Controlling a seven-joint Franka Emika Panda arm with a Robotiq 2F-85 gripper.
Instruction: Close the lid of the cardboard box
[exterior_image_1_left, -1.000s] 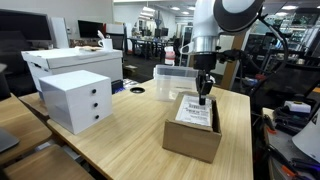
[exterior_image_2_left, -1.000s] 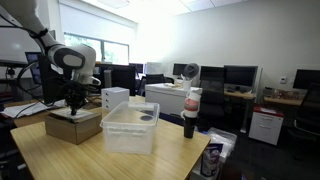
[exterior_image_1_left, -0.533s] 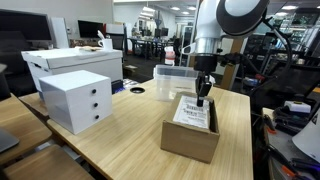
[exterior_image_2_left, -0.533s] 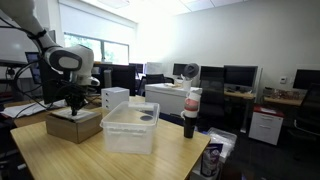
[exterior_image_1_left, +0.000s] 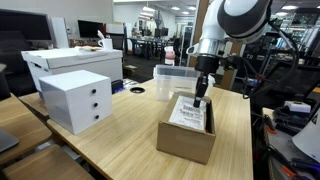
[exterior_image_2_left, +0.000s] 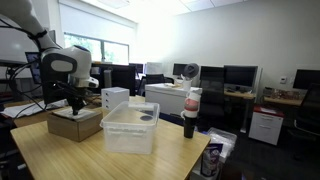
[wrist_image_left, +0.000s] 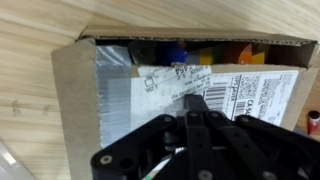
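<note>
The small brown cardboard box (exterior_image_1_left: 186, 138) stands on the wooden table; it also shows in an exterior view (exterior_image_2_left: 74, 125). Its lid (exterior_image_1_left: 189, 113), with a white printed label, lies nearly flat over the top. In the wrist view the lid (wrist_image_left: 160, 88) covers most of the box, with a narrow gap along the far edge showing coloured contents. My gripper (exterior_image_1_left: 200, 99) is shut, fingertips together, pressing down on the lid's label (wrist_image_left: 192, 100). In an exterior view the gripper (exterior_image_2_left: 68, 108) sits right over the box.
A white drawer unit (exterior_image_1_left: 76, 99) stands on the table near the box, with a larger white box (exterior_image_1_left: 70, 62) behind it. A clear plastic bin (exterior_image_2_left: 131, 127) sits beside the cardboard box. A mostly white and red bottle (exterior_image_2_left: 190, 118) stands near the table edge.
The box has slid across the table toward the front while my gripper stays pressed on the lid. The lid lies a little flatter.
</note>
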